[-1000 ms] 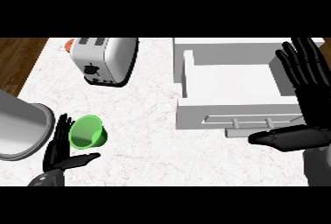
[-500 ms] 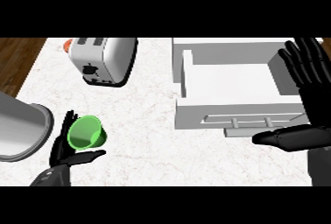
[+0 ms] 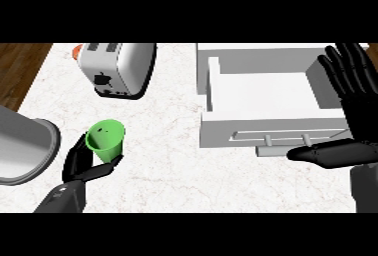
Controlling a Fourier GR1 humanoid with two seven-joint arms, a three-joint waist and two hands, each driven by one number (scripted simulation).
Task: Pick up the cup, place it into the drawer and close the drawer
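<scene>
Pick-up step: near the counter's (image 3: 177, 165) front-left corner, the left hand (image 3: 87, 165) curls around the green cup (image 3: 105, 139); next, carry it to the open drawer (image 3: 262, 97), beside which the right hand (image 3: 354, 107) rests open.

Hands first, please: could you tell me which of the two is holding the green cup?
The left hand, fingers curled round the green cup; the right hand rests open.

you're in a kitchen: toaster (image 3: 118, 70) far left on marble counter (image 3: 170, 165), open white drawer (image 3: 258, 95) right.
</scene>
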